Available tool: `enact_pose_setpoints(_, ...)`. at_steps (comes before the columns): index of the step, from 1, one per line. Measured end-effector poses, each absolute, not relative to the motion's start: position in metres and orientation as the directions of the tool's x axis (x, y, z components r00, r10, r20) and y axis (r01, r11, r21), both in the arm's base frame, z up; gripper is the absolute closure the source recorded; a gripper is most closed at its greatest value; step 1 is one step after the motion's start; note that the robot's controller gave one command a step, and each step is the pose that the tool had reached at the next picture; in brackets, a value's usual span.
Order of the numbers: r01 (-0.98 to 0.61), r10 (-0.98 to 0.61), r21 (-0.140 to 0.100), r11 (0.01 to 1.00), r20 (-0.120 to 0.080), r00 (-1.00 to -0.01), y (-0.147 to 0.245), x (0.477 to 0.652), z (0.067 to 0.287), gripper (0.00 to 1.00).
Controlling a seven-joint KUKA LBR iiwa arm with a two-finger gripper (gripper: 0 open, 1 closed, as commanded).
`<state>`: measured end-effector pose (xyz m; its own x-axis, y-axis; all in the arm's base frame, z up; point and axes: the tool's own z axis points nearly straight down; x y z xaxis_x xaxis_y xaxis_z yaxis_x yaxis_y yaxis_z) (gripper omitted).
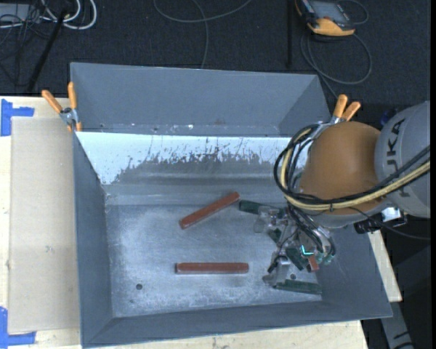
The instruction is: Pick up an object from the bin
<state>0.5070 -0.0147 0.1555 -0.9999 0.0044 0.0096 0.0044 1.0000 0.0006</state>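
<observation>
A grey bin (94,217) sits on a pale wooden top, with dark floor and loose cables beyond its far wall.

In the bin's near right corner lies a flat dark green piece (301,287), close to the near wall. The gripper (285,263) hangs just over it and slightly to its left, low on the bin floor. It appears to touch the green piece's left end, though that is hard to tell. Wires and metal parts crowd the claw, so I cannot tell whether it is open or closed, nor whether it has hold of anything. The arm's orange cover (338,166), ringed by black and yellow cables, rises behind it on the right and hides that side of the bin.

Just left of the gripper, a reddish-brown bar (211,268) lies flat, parallel to the near wall, its right end near the claw but apart from it. Farther back, a second bar (209,210) of the same colour lies slanted, its right end higher in the view. A dark green strip (251,207) lies just beside that end, reaching toward the arm. A small dark speck (139,287) sits alone at the near left.
</observation>
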Motion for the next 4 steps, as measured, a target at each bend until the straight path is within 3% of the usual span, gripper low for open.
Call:
enact_pose_setpoints(1,0.024,0.024,0.002,1.0,0.004,-1.0,0.0234,0.485,0.0665,0.0)
enact_pose_setpoints(2,0.024,0.024,0.0,1.0,0.002,-1.0,0.0221,0.486,0.0691,1.0)
enact_pose_setpoints(3,0.023,0.023,0.0,1.0,0.0,-1.0,0.0221,0.4865,0.0694,0.0)
enact_pose_setpoints(4,0.022,0.022,0.0,1.0,0.002,-1.0,0.022,0.4859,0.0691,1.0)
